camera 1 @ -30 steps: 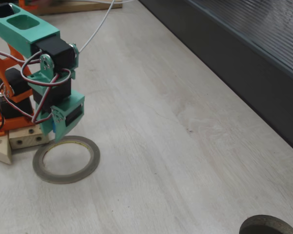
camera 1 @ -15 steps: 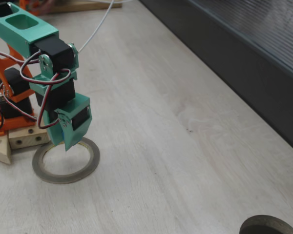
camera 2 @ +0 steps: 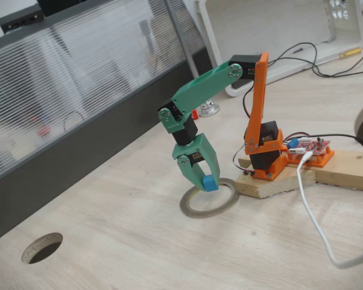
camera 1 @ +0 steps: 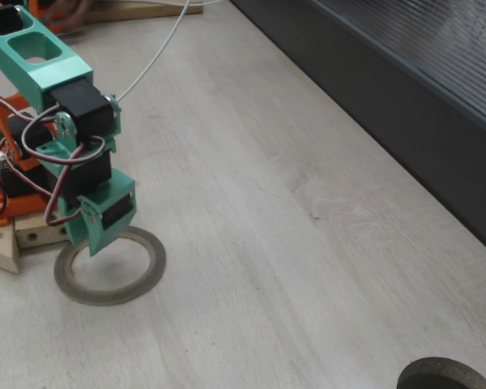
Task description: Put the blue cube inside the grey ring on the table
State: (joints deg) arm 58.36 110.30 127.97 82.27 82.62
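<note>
Your claw is pinching the blue cube between its teal fingers, a little right of the frame's middle in a fixed view, with the cube held at the fingertips just above the far middle part of the grey ring; from this angle you cannot tell whether the cube touches the table inside the ring or hangs just over it. The ring lies flat on the pale wood-grain table, just beside the wooden base block that carries the orange shoulder of your arm. In a fixed view the claw sits at the lower left of the frame, its teal tip over the upper-left rim of the grey ring, and the cube is hidden behind the finger there, so look to the other camera for it. The teal upper arm slopes down from the upper left corner, with red, white and black servo wires looping beside the black motors. A white cable runs across the table toward the top edge. A dark grey wall panel borders the table at the upper right, and a darker round ring shows at the lower right edge; in a fixed view a round hole-like ring sits at the lower left.
</note>
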